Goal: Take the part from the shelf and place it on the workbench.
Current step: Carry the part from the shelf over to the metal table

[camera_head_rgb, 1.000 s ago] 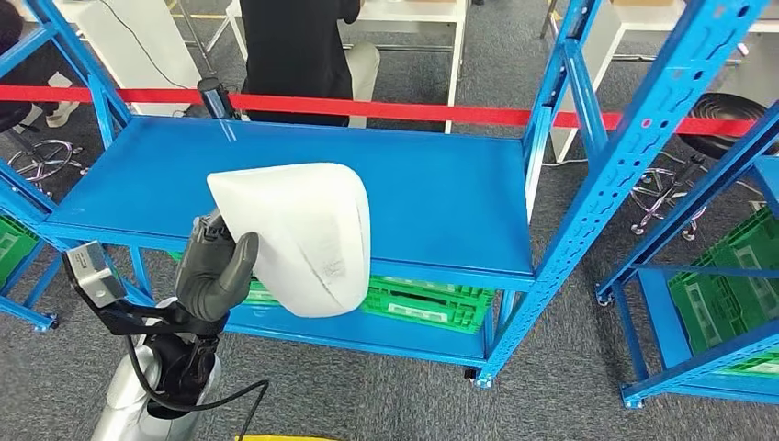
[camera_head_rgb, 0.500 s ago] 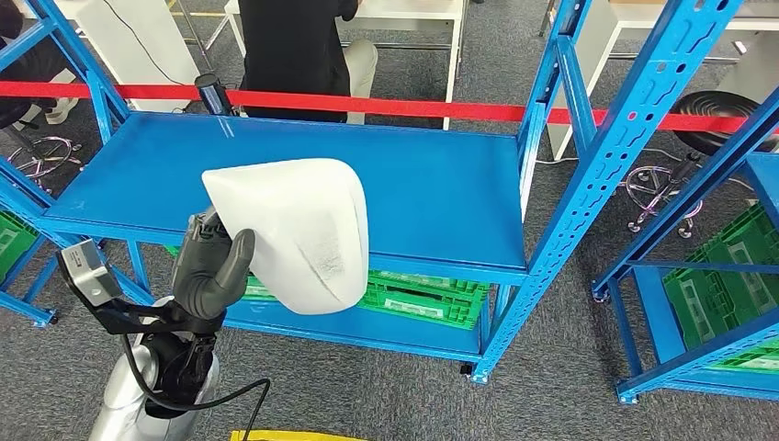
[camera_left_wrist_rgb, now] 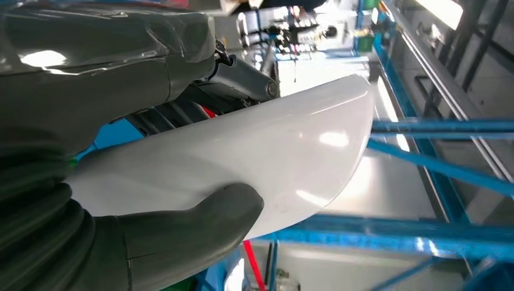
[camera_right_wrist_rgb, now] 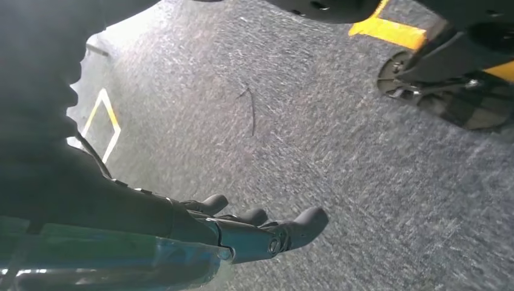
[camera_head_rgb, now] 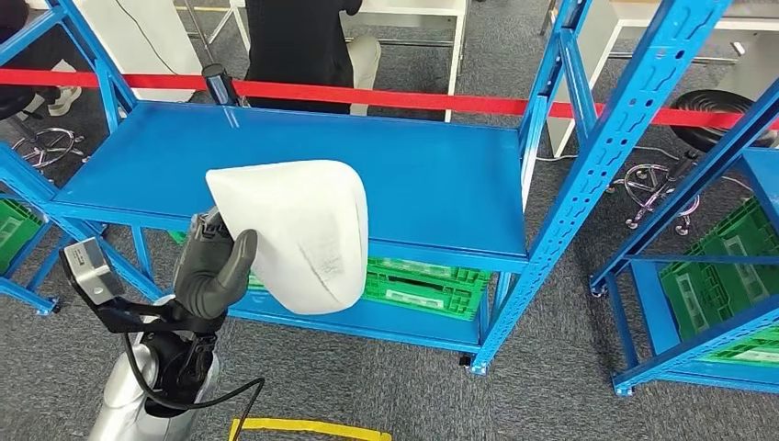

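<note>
My left hand point(camera_head_rgb: 214, 266) grips the white curved shell part point(camera_head_rgb: 299, 230) by its lower left edge and holds it up in front of the blue shelf point(camera_head_rgb: 441, 184), clear of the shelf board. In the left wrist view the thick grey thumb point(camera_left_wrist_rgb: 188, 233) presses on the part point(camera_left_wrist_rgb: 267, 157), with the darker fingers behind it. My right hand point(camera_right_wrist_rgb: 260, 230) hangs over the grey carpet with its fingers apart and nothing in it.
Green crates point(camera_head_rgb: 427, 285) sit on the shelf's lower level, and more point(camera_head_rgb: 726, 285) in the rack to the right. A red barrier tape point(camera_head_rgb: 386, 96) runs behind the shelf, with a seated person point(camera_head_rgb: 299, 46) beyond. Yellow floor tape point(camera_head_rgb: 308, 430) lies near my feet.
The whole view has shifted slightly as the camera moved back from the shelf. My left hand keeps the same hold on the white part.
</note>
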`<control>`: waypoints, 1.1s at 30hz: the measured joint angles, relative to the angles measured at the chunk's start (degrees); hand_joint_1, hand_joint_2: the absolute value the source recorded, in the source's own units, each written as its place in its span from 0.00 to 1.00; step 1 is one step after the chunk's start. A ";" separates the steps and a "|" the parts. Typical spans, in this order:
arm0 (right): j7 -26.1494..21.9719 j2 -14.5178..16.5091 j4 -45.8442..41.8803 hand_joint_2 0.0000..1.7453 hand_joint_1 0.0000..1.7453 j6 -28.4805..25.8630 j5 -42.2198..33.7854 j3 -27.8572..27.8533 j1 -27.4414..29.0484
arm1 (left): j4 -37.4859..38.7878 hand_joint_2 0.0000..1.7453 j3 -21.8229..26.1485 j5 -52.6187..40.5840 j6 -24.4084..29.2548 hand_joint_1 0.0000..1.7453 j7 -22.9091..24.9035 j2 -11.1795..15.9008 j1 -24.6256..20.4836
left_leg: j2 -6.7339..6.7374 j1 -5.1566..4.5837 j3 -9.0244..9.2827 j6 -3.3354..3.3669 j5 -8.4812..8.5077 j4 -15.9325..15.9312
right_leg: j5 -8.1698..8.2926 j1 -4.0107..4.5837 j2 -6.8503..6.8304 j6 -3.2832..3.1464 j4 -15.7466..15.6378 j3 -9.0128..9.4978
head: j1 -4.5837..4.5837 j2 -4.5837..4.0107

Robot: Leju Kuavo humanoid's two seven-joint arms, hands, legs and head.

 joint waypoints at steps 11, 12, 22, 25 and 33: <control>0.13 0.30 0.04 1.00 0.00 -0.06 0.43 -0.03 0.02 | 0.01 1.00 -0.17 -0.01 0.10 1.00 0.04 0.19 0.05 | -0.19 0.88 0.49 -1.08 -6.47 7.22 | 2.73 0.07 -0.07 -1.61 0.02 -2.65 | -0.34 0.00; 0.13 0.40 0.05 1.00 0.00 -0.08 0.43 -0.03 0.01 | -0.02 1.00 -0.19 -0.01 0.10 1.00 0.04 0.19 -0.03 | -0.11 0.68 2.89 -0.57 -5.49 3.42 | 2.98 0.16 -0.06 -1.42 -0.05 -2.71 | -0.31 0.00; 0.15 0.25 0.13 1.00 0.00 -0.10 0.50 -0.29 -0.02 | 0.08 1.00 -0.40 0.05 0.43 1.00 0.15 -0.25 -0.50 | 0.21 -0.15 3.60 2.19 -0.37 -3.65 | -3.27 -0.01 -0.22 -0.44 11.92 -8.22 | -0.20 0.00; 0.15 -0.19 0.13 1.00 0.00 -0.10 0.80 -0.54 -0.08 | 0.17 1.00 -0.42 0.08 0.70 1.00 0.23 -0.46 -0.45 | 0.15 -0.16 1.88 1.84 0.41 -2.90 | -3.12 -0.22 -0.24 1.04 10.55 -5.68 | -0.21 0.00; 0.10 -1.15 0.14 1.00 0.00 -0.10 1.59 -0.92 -0.67 | 0.13 1.00 -0.55 0.06 0.84 1.00 0.36 -0.90 -0.53 | -0.05 0.00 -1.12 -0.43 -0.14 0.88 | 0.36 -0.20 -0.12 -1.05 -0.28 0.16 | -0.41 0.00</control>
